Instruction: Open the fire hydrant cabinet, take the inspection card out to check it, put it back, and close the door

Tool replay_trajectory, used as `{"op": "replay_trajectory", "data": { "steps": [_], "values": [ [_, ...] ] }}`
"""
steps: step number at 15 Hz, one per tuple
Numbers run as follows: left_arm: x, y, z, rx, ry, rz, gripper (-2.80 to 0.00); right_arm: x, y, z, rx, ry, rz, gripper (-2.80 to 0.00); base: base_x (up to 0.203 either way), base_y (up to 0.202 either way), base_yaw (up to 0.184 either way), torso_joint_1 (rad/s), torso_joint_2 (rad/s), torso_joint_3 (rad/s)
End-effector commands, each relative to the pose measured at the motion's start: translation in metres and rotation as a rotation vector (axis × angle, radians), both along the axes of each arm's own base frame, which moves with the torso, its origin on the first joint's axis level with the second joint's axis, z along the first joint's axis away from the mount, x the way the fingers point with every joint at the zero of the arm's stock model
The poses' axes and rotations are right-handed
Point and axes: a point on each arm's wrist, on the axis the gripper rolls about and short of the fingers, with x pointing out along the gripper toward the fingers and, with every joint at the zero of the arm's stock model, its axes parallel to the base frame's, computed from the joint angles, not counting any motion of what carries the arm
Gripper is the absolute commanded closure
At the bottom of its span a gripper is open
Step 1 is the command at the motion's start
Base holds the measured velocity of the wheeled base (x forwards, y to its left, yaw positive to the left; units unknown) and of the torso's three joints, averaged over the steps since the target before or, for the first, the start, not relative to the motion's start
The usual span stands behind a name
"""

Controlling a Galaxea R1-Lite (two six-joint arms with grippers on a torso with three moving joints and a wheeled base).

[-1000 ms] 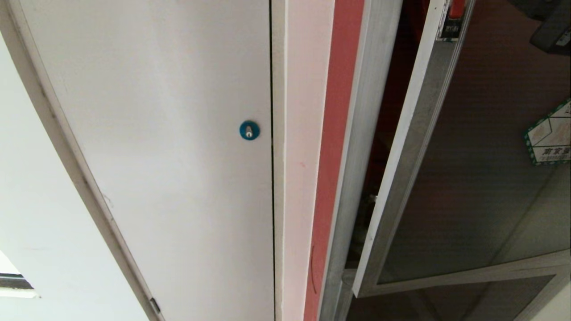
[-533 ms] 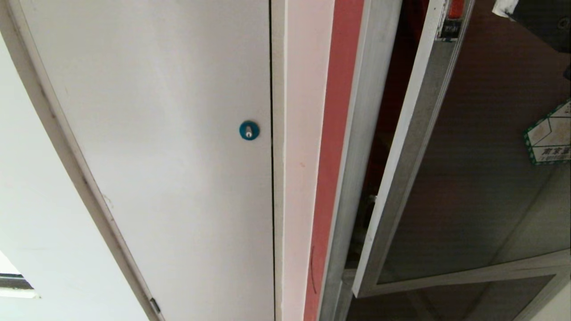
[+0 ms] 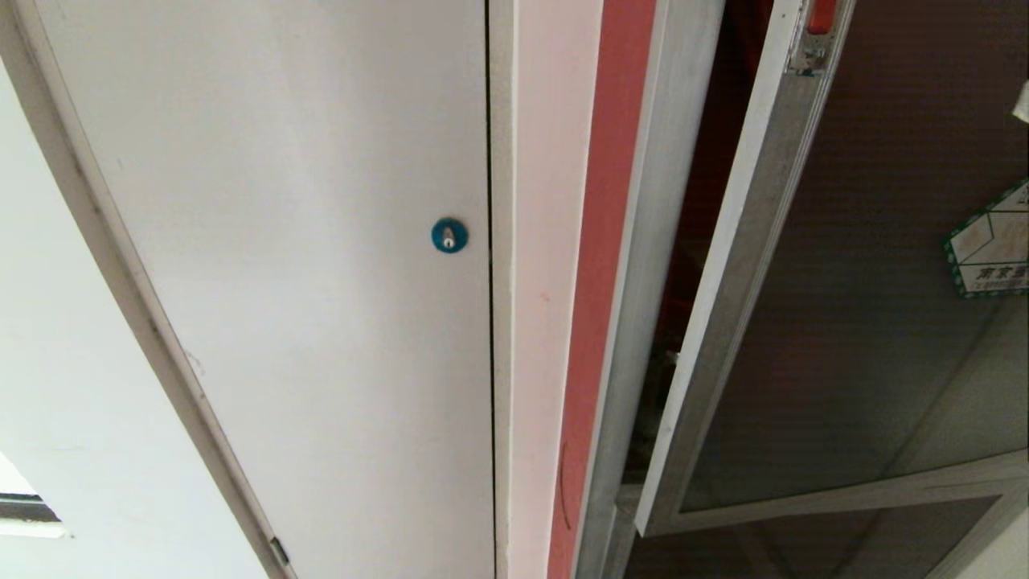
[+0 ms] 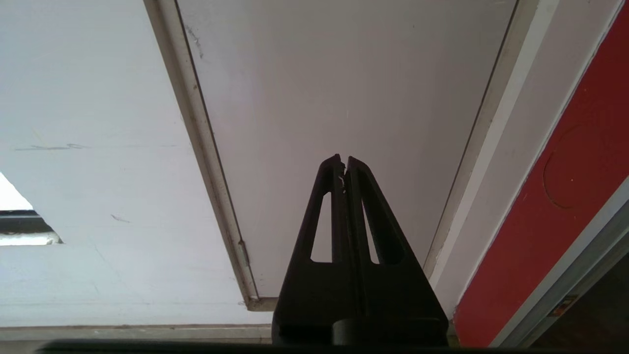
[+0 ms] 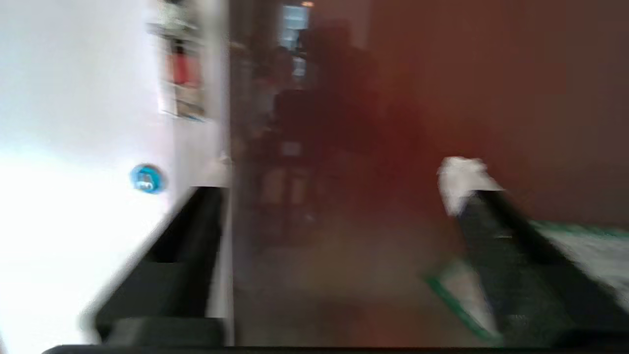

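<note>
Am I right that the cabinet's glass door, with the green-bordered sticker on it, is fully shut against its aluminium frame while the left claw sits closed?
Not quite: the door stands ajar, with a dark gap between its edge and the cabinet frame, as the head view shows. The rest holds: the green-bordered sticker is on the glass, and the left claw is closed.

I see the tall aluminium-framed fire hydrant cabinet (image 3: 643, 241) with its dark red interior showing through the gap; its large dark frosted-glass door (image 3: 852, 322) stands ajar, swung outward, red latch (image 3: 821, 14) at its upper edge, hexagonal green-bordered white sticker (image 3: 993, 245) on the glass.
</note>
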Motion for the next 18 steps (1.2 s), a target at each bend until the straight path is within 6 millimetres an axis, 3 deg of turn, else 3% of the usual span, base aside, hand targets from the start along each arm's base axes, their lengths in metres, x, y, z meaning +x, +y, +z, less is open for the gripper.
{"op": "replay_trajectory", "data": {
  "steps": [1,6,11,15,18],
  "values": [
    [0.000,0.000,0.000,0.000,0.000,0.000,0.00,-0.012,-0.014,-0.001,0.023,-0.028,-0.033,0.00,0.000,0.000,0.000,0.000,0.00,0.000],
    [0.000,0.000,0.000,0.000,0.000,0.000,0.00,-0.031,-0.042,-0.001,0.049,-0.067,-0.197,0.00,0.000,0.000,0.000,0.000,0.00,0.000],
    [0.000,0.000,0.000,0.000,0.000,0.000,0.00,-0.082,-0.072,-0.002,0.100,-0.166,-0.454,0.00,0.000,0.000,0.000,0.000,0.00,0.000],
    [0.000,0.000,0.000,0.000,0.000,0.000,0.00,-0.138,-0.078,-0.025,0.087,-0.175,-0.625,0.00,0.000,0.000,0.000,0.000,0.00,0.000],
    [0.000,0.000,0.000,0.000,0.000,0.000,0.00,-0.166,-0.078,-0.056,0.056,-0.132,-0.641,0.00,0.000,0.000,0.000,0.000,0.00,0.000]
  ]
}}
